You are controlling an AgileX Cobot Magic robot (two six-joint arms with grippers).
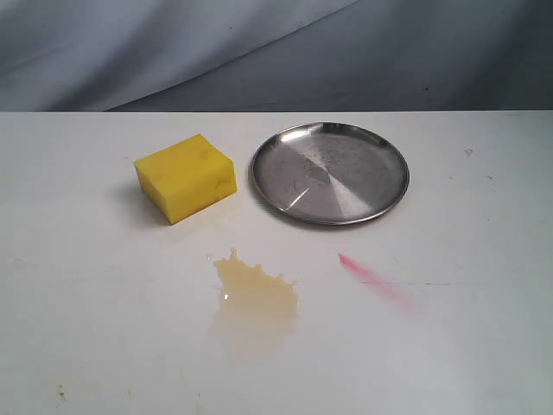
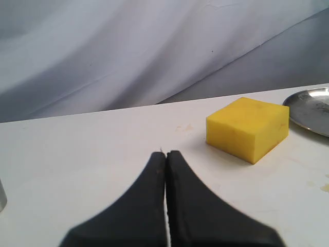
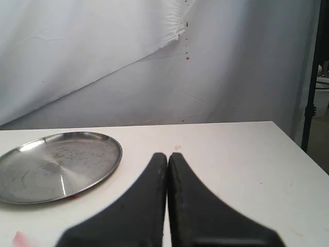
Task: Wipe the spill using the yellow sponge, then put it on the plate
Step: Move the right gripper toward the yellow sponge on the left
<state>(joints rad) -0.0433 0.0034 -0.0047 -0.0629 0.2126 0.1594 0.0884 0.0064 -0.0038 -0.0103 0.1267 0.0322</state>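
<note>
Narrow gap btwn sponge (image 1: 185, 176) & plate (image 1: 346, 186) rim; spill (image 1: 256, 298) lies apart.

No lettering, label, brand, number or sign is legible in any view. The yellow sponge (image 1: 185, 176) shows only faint dark specks, and the plate (image 1: 329, 173) only scuffs and reflections. Neither forms readable characters.
</note>
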